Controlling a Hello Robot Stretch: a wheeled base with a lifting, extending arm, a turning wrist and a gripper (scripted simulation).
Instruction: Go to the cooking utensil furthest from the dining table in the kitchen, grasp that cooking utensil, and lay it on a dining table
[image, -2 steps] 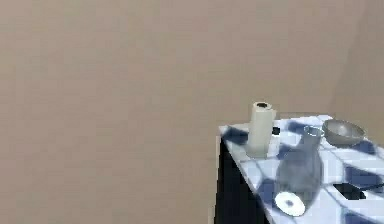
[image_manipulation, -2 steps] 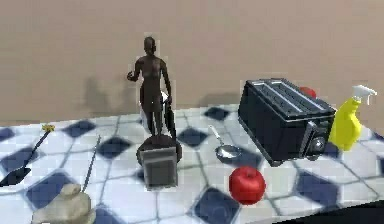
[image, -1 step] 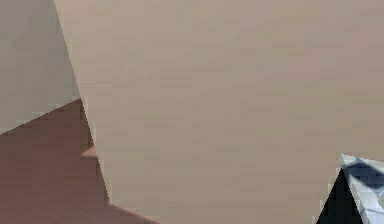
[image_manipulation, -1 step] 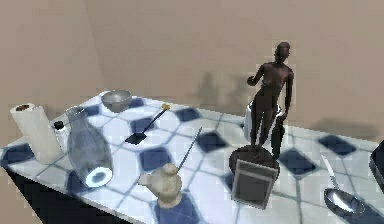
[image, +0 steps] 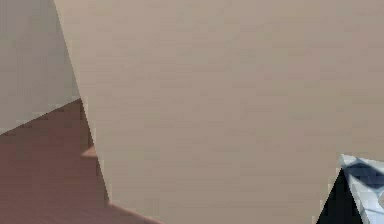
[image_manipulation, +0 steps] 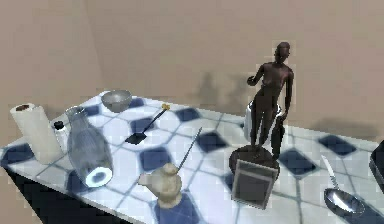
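Note:
A counter (image_manipulation: 215, 165) tiled in blue and white runs across the arm side view. On it lies a spatula (image_manipulation: 147, 125) with a black head and a dark, yellow-tipped handle, near the back left. A thin long utensil (image_manipulation: 190, 148) lies slanted in the middle of the counter. A metal ladle (image_manipulation: 342, 200) rests at the front right.
On the counter stand a paper towel roll (image_manipulation: 36, 132), a glass vase (image_manipulation: 88, 150), a grey bowl (image_manipulation: 117, 100), a beige jar (image_manipulation: 163, 183), a dark figure statue (image_manipulation: 268, 95) and a dark box (image_manipulation: 253, 182). The forward view faces a tan wall (image: 220, 90), reddish floor (image: 50, 170) and a counter corner (image: 358, 190).

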